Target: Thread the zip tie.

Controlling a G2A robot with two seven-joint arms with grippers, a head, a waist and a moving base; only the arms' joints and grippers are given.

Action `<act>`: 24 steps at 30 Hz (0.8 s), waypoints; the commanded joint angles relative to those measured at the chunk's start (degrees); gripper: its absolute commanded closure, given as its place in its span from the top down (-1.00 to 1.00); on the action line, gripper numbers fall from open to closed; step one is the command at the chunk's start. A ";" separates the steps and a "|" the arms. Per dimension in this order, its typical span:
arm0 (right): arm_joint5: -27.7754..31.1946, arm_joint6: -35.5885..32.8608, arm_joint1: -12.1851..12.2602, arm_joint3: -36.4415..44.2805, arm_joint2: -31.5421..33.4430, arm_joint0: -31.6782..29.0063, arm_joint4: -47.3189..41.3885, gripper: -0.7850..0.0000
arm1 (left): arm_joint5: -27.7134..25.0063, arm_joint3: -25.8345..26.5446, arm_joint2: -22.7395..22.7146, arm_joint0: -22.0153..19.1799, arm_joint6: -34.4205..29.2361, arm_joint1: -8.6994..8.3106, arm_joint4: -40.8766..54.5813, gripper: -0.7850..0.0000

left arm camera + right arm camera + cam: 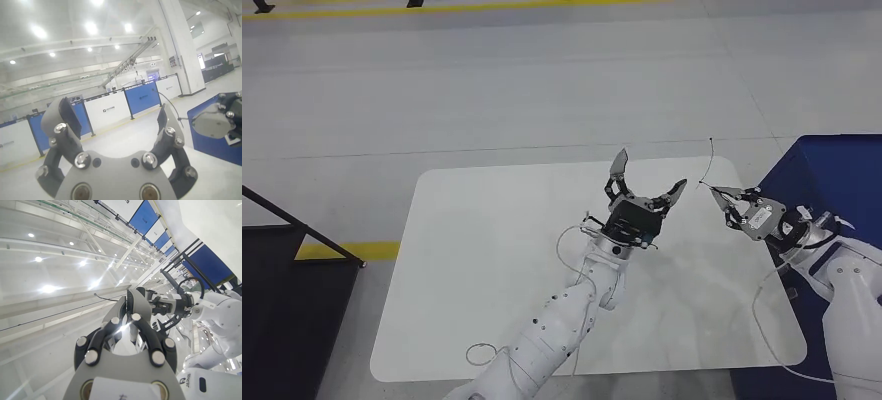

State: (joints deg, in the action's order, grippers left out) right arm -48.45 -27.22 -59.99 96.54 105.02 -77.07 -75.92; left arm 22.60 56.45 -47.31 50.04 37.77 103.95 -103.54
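The thin black zip tie [712, 160] sticks up from my right gripper [721, 193], which is shut on its lower end above the right part of the white table [492, 260]. In the right wrist view the zip tie [105, 298] pokes out past the closed right gripper [126, 297]. My left gripper [645, 186] is held above the table's middle, open and with nothing in it, a short way left of the tie. From the left wrist the open left gripper [115, 113] faces the zip tie [167, 99], which curves just beyond one finger [164, 117].
A blue partition [832, 190] stands by the table's right side, close behind the right arm. A dark frame [282, 300] sits off the table's left edge. Loose white cable [480, 353] lies near the front edge by the left arm.
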 commanded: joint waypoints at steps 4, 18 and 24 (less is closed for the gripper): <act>1.07 2.84 -0.10 0.35 -0.10 -0.08 -2.69 -1.00 | -0.14 1.22 1.07 1.32 -0.60 -0.56 -11.45 1.00; 0.69 4.03 -0.03 1.16 -0.86 -0.73 -2.94 -1.00 | -5.10 -1.05 2.50 0.26 -7.87 1.28 -5.35 -0.08; 0.69 4.03 -0.03 1.16 -0.86 -0.73 -2.94 -1.00 | -6.22 -3.43 3.33 -0.73 -7.11 2.21 -3.12 -0.31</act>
State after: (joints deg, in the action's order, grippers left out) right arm -47.76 -23.19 -60.03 97.70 104.16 -77.80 -78.85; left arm 16.56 53.34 -44.25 49.42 30.40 105.96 -107.02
